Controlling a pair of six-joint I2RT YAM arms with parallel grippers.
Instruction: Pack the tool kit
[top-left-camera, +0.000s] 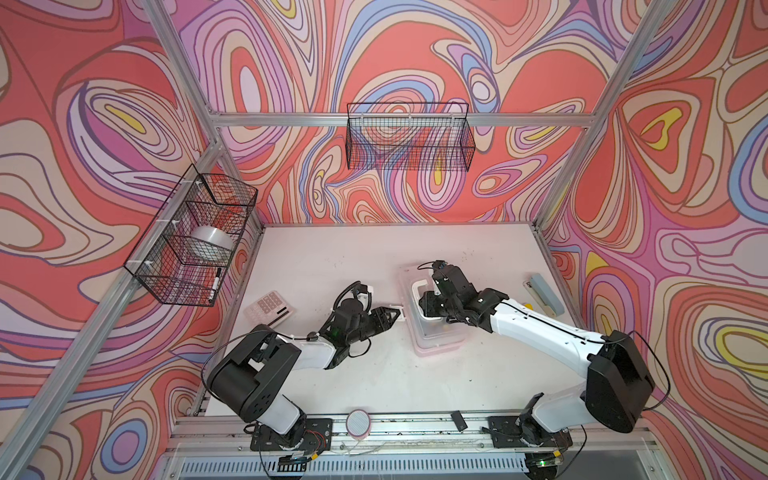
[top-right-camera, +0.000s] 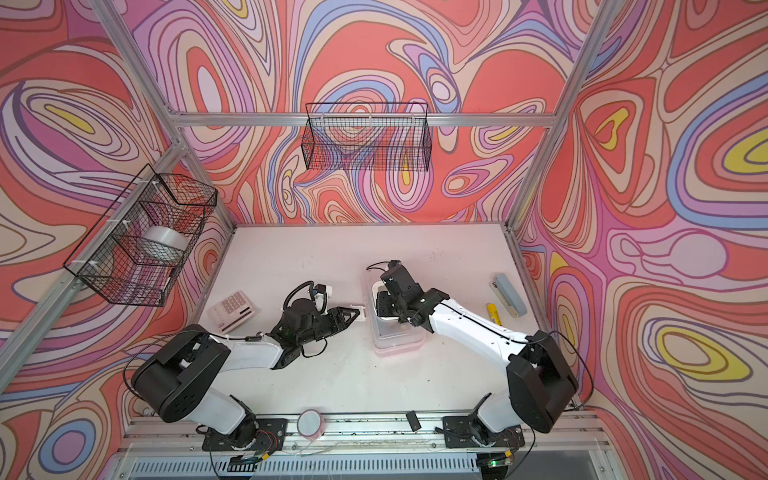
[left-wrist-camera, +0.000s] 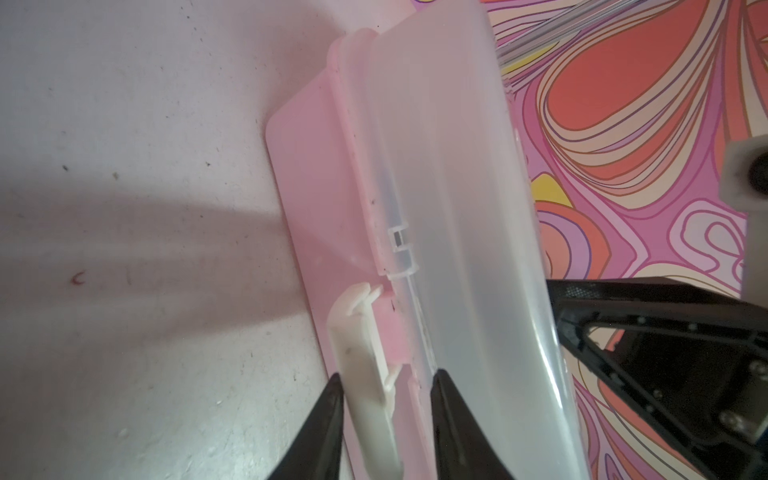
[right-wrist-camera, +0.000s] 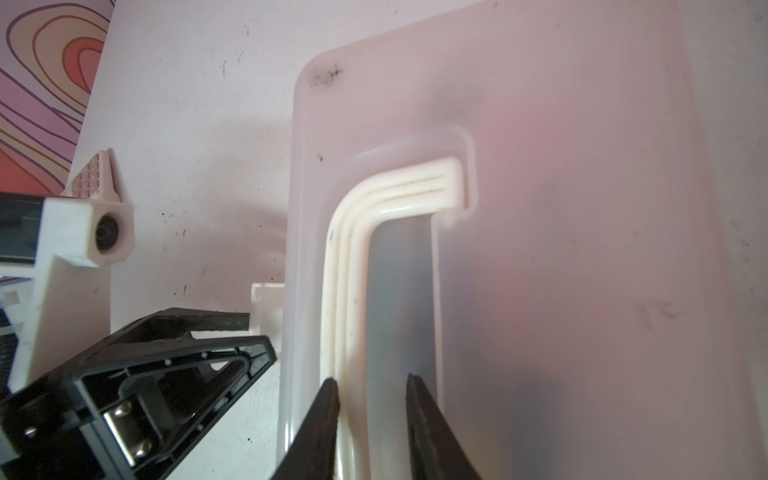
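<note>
You look close to the end of the job, as far as the views let you judge. The tool kit (top-left-camera: 432, 336) lies flat on the bench (top-left-camera: 332, 257), just toward 3 o'clock from its middle, its long axis running 12 to 6. The translucent lid (left-wrist-camera: 449, 208) is down over the pink base. No screwdriver or hex key shows loose on the bench in both top views, though what sits under the cloudy lid cannot be read. One small yellow item (top-right-camera: 493, 312) lies out at 3 o'clock from the case, just beside the grey-blue bar (top-left-camera: 547, 293). You cannot tell from here whether it belongs in the kit, so check it before you call the packing done. Your right jaws straddle one leg of the white handle (right-wrist-camera: 415, 183) on top of the lid. One finger is against it and a gap shows at the other, so you cannot tell whether they truly pinch it. Your left jaws stand parted around the white latch (left-wrist-camera: 361, 345) on the case's 9 o'clock side, not clamped on it. That latch looks swung out rather than hooked over the lid's catch, so fastening it is probably what is left. The calculator (top-left-camera: 269, 309), out at 9 o'clock, is no part of this.
</note>
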